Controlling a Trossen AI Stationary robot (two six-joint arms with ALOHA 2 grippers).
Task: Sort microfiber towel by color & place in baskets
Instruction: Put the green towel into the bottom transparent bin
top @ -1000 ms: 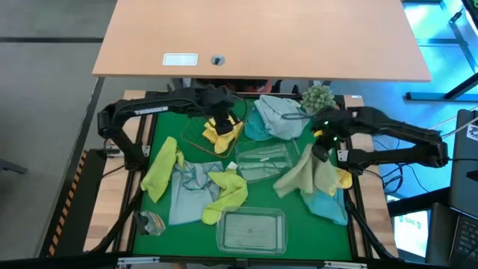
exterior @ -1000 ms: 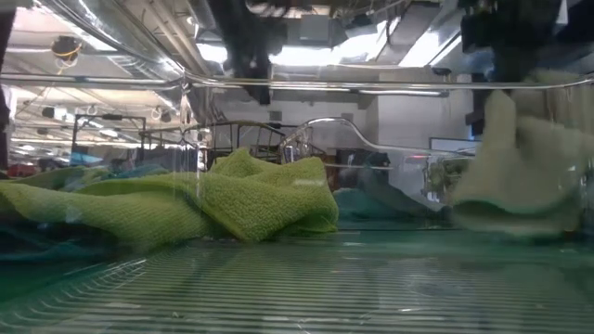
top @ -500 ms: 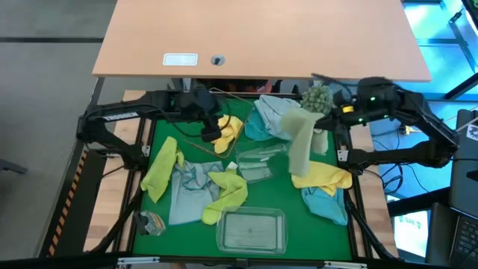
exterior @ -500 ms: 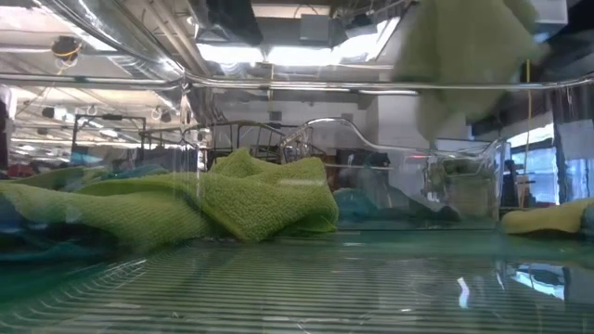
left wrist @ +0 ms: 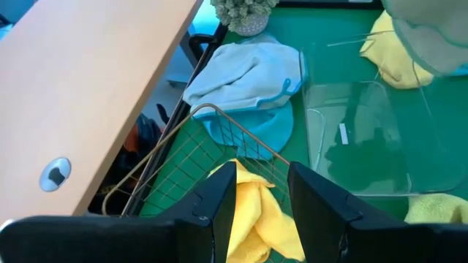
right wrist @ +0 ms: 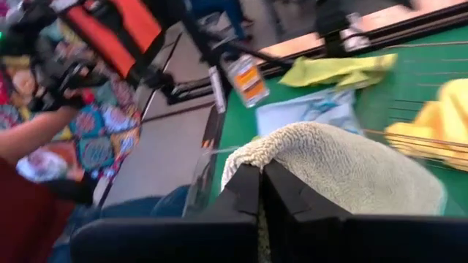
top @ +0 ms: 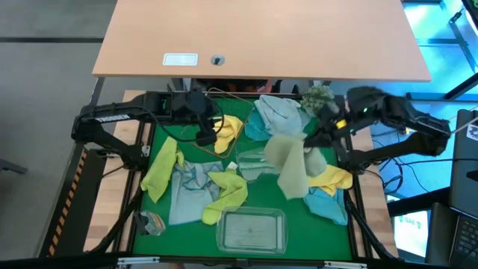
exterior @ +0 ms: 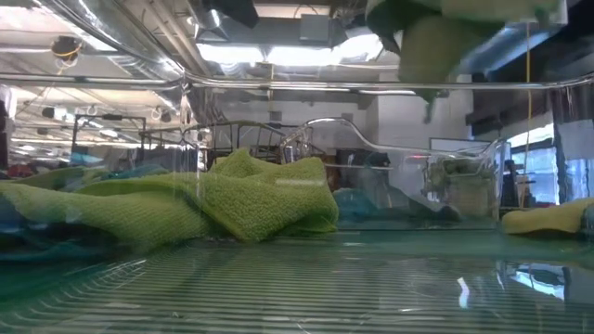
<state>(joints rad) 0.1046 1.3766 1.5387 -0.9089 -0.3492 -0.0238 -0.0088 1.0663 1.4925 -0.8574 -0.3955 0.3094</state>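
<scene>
Olive towel (top: 290, 166), lifted a moment ago, now swings from my clamped right gripper (top: 323, 137) above the clear tub (top: 261, 161); left gripper (top: 206, 137) waits open.

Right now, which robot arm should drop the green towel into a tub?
Probably the right. The right gripper is shut on the olive towel, which hangs over the clear tub. The left gripper is open, above the wire basket.
</scene>
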